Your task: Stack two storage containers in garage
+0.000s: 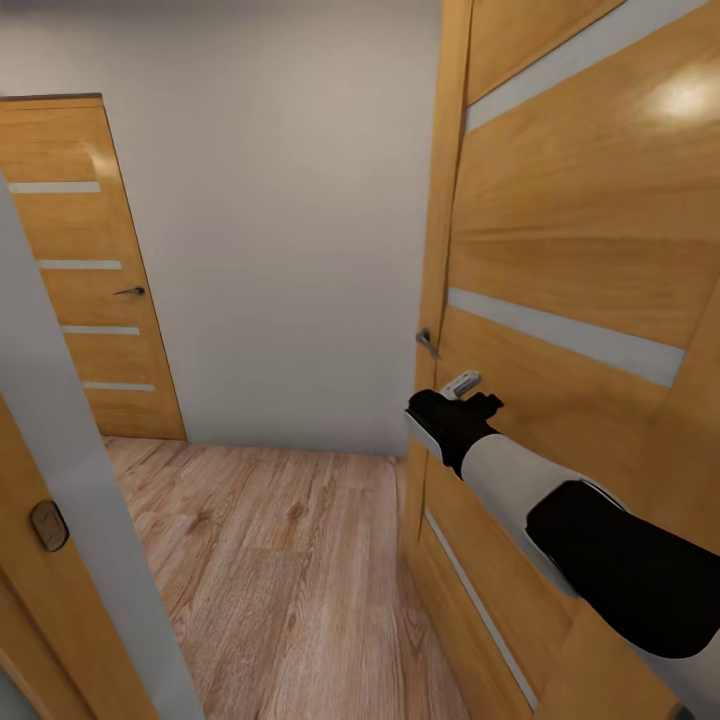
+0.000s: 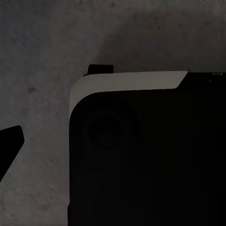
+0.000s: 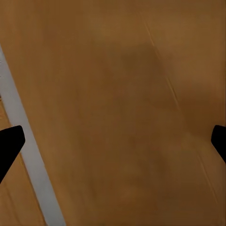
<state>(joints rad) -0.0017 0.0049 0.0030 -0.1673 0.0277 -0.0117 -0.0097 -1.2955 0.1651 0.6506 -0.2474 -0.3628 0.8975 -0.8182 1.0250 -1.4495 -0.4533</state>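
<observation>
Setting: a narrow hallway with a light wood plank floor and a plain pale wall straight ahead at twelve o'clock in the head view.
Near door: a wood door with pale inlaid strips stands at about two o'clock, very close; its small metal handle sits on the door's edge.
Far door: a second, matching door is shut at ten o'clock, with its own dark lever.
Right arm: it reaches forward to the near door, with the right gripper just below and beside the handle; whether it touches the panel I cannot tell.
Why held so: probably to push or hold the door aside so the base can pass; that is a judgement from the pose.
Right gripper state: spread. In the right wrist view, the two dark fingertips sit at opposite edges with bare door panel between them, pinching nothing.
Left gripper: the left wrist view shows one dark fingertip over a dim grey surface and a black-and-white part of the robot; I cannot tell how its fingers stand.
Containers: no orange-red bin appears in these views, so where the two storage containers are, and what they hold, cannot be told.
Task stage: seemingly in transit between rooms.
</observation>
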